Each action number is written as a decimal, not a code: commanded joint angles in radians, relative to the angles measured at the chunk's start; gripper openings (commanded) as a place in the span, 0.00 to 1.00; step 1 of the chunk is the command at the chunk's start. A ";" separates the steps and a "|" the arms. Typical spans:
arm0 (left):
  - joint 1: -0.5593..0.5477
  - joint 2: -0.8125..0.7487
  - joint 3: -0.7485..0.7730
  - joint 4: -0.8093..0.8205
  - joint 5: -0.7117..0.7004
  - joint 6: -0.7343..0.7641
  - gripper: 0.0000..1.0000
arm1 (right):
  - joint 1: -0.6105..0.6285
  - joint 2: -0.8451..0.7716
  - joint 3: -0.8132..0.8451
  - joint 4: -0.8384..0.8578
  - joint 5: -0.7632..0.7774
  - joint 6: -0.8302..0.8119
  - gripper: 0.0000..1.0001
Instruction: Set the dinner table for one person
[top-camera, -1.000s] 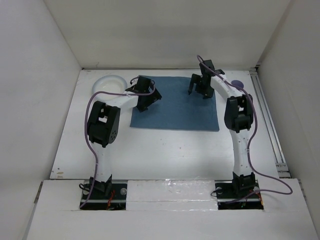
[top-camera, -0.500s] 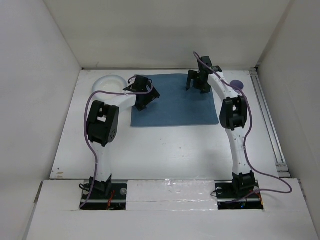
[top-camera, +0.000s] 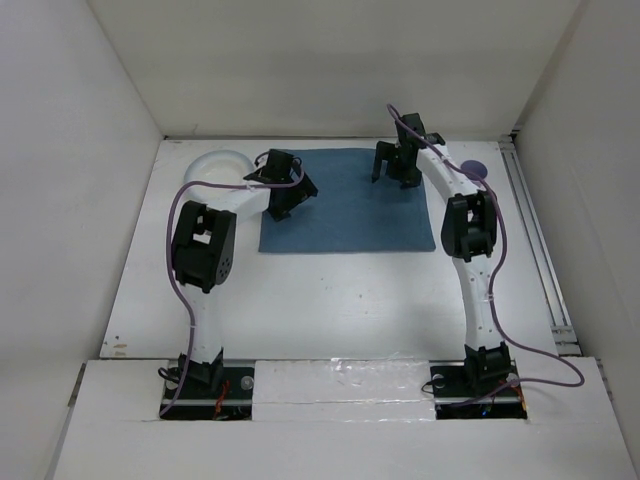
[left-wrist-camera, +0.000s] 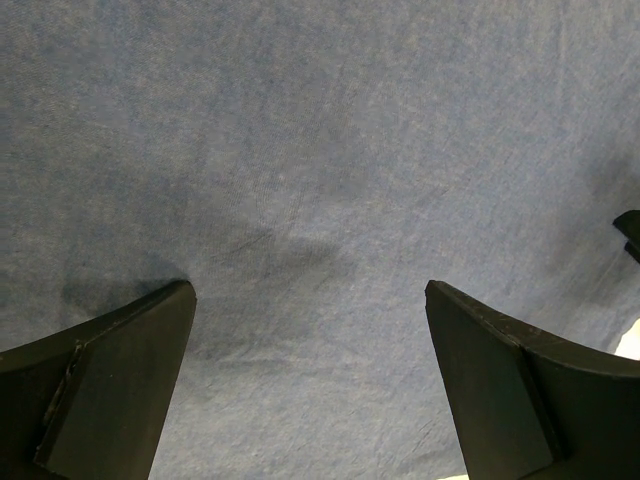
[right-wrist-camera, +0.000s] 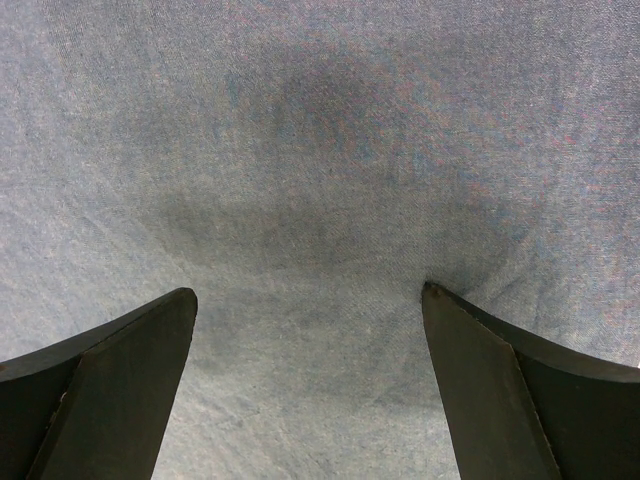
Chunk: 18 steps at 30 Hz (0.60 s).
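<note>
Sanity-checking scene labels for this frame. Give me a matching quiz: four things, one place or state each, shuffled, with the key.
1. blue placemat
2. white dish
3. purple round item
4. left gripper

A. far right, partly behind the right arm
B. open, over the placemat's left part
C. far middle of the table
D. far left of the table

Pairs: 1-C, 2-D, 3-A, 4-B

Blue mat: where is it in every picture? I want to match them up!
Top external: the blue mat lies at the far middle of the table, under the left pincer and the right pincer.
Left wrist: it fills nearly the whole picture, behind the open left pincer.
Right wrist: it fills the whole picture, behind the open right pincer.
Shared landmark: the black pincers over the mat.
</note>
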 joint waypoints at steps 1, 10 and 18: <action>0.017 -0.075 0.005 -0.074 -0.008 0.039 1.00 | 0.001 -0.083 0.018 0.031 -0.009 0.007 1.00; 0.017 -0.132 0.025 -0.083 0.011 0.048 1.00 | -0.018 -0.183 0.075 0.054 -0.018 0.007 1.00; 0.026 -0.337 0.000 -0.080 -0.058 0.066 1.00 | 0.096 -0.567 -0.348 0.261 0.066 -0.025 1.00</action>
